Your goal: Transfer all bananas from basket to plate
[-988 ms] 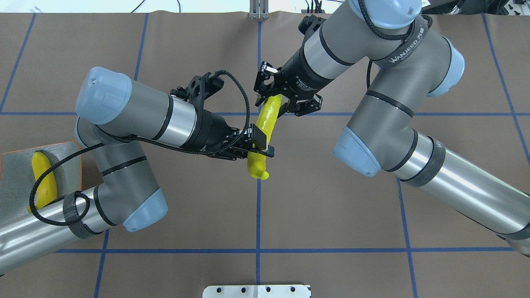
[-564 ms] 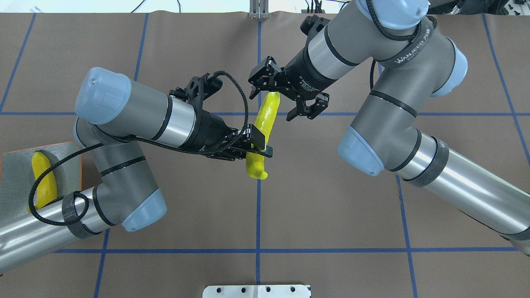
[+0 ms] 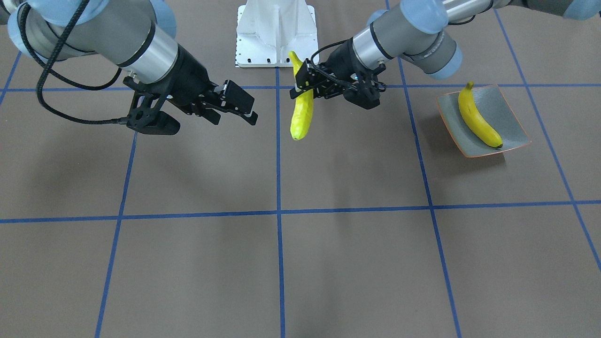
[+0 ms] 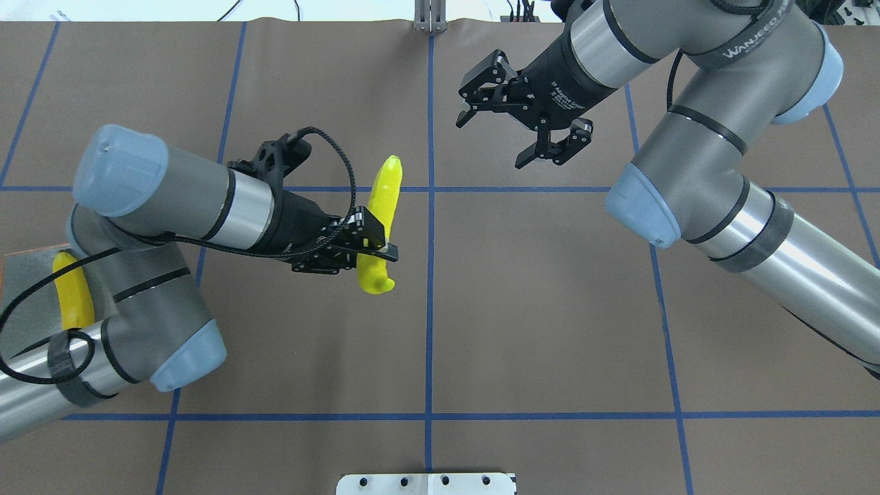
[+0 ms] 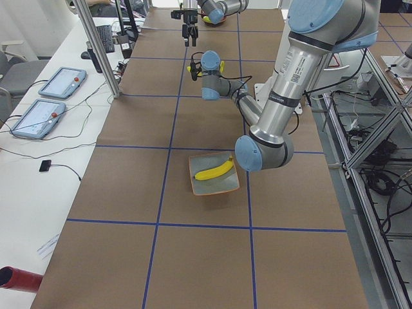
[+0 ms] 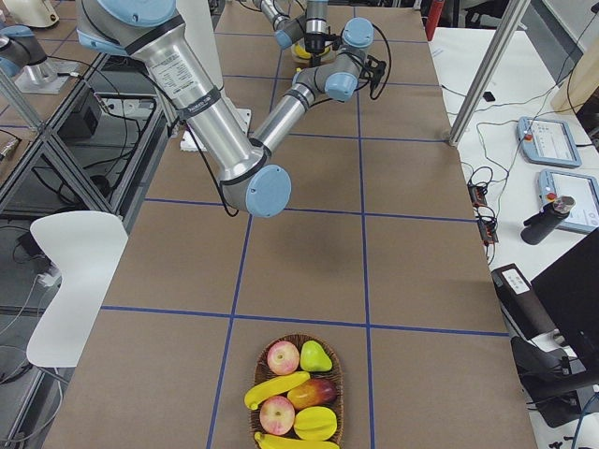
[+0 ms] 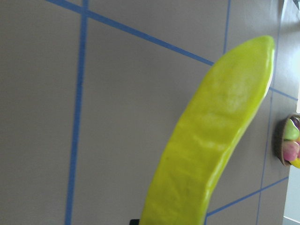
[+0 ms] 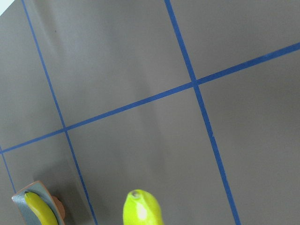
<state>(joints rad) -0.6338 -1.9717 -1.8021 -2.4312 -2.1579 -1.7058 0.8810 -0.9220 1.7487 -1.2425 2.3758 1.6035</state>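
My left tool [image 4: 376, 242] pinches a banana [image 4: 382, 196] near its stem end, holding it clear above the brown worktop [image 4: 550, 309], just to my left of the middle blue line. This banana is bright yellow with a greenish cast, smooth and glossy, gently curved. Its short pointed stem turns back toward my base, and its long blunt end points away from me.

My right tool [image 4: 495, 137] hangs well apart from it on the other side of that line, fingers spread wide with nothing between them.

A second banana [image 3: 479, 121], deeper yellow with a dark tip, lies diagonally across the square grey-green plate [image 3: 511, 117] with the orange-brown rim, at the far left of the worktop beneath my left arm.

At the worktop's right end the woven basket [image 6: 340, 374] holds a third banana [image 6: 276, 388] across its middle and a fourth banana [image 6: 299, 442] along its near rim, among apples and other fruit
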